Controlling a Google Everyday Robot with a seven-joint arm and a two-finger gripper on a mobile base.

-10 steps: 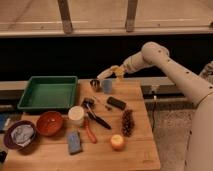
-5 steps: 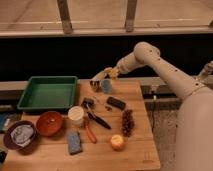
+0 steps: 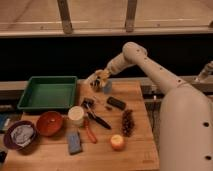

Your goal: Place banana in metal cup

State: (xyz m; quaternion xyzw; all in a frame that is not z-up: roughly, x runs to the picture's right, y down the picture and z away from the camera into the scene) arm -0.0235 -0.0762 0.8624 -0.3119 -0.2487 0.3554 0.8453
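The pincer point(image 3: 99, 79) is out over the far edge of the wooden bench point(image 3: 142, 150), just right of the green rectangular plastic tray point(image 3: 47, 93). It's clamped shut on the small pale-yellow banana point(image 3: 104, 74), which is held up in the grip, clear of the bench top. Right underneath sits the small shiny dark-silver metal cup point(image 3: 94, 86), partly hidden by the pincer; I can't tell whether the banana touches its rim. Just beside it on the right stands the matte blue-grey cup point(image 3: 108, 88).

Nearer the camera there's a black rectangular block point(image 3: 116, 103) and a black-handled brush point(image 3: 95, 117). The wide white cylindrical cup point(image 3: 76, 115) is beside a red bowl point(image 3: 49, 123). Along the front edge lie red-handled pliers point(image 3: 90, 132), a blue sponge point(image 3: 75, 143), a dark brown pine cone point(image 3: 128, 122) and a round yellow-orange fruit point(image 3: 117, 142).
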